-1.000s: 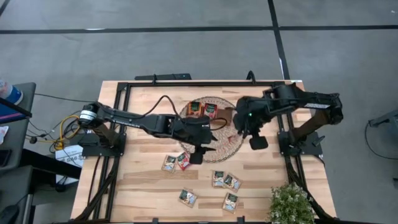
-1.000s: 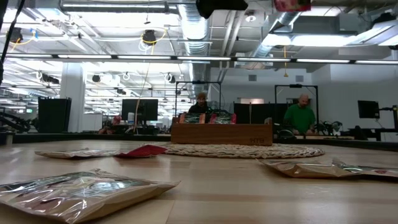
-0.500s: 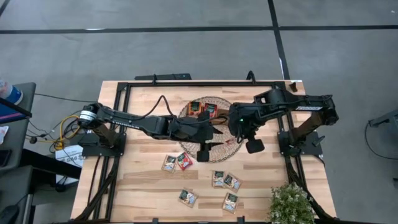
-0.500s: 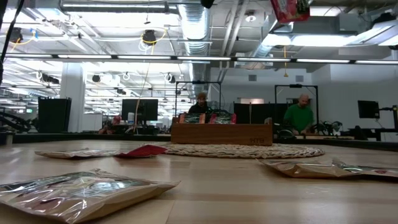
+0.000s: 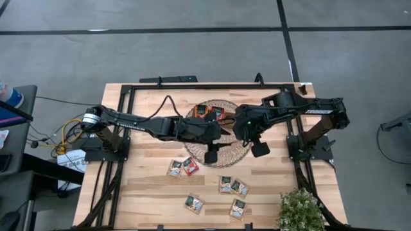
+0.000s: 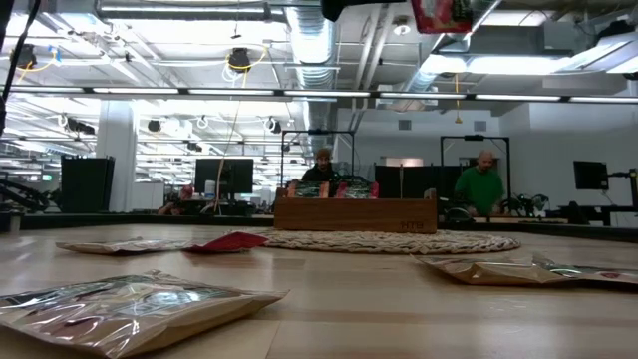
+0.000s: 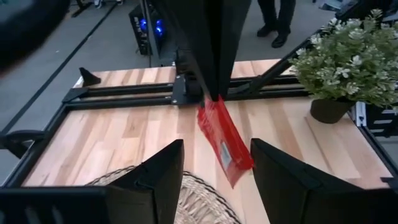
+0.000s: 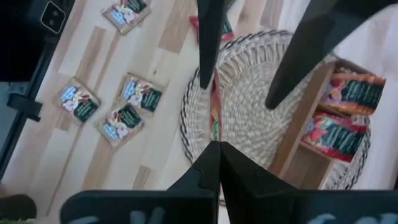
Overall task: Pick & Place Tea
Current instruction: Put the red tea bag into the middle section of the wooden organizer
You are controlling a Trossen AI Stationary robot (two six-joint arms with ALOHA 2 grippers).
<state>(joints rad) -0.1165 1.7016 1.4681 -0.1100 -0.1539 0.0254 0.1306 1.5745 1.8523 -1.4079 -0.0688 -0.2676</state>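
Right pincer [image 8: 213,144] pinching glossy red sachet [image 7: 225,142]

In the high view both arms cover much of the round wicker mat [image 5: 221,138] and the wooden tray [image 5: 231,120]. At 12 o'clock in the low view, the picture's edge cuts off a red tea sachet [image 6: 443,14]. Sachet labels are too small to read.

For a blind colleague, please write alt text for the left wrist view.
A red tea sachet hangs pinched in the right gripper, above the light wooden table. The left gripper, its dark fingers apart, frames it from below, over a round wicker mat. A potted green plant stands nearby.
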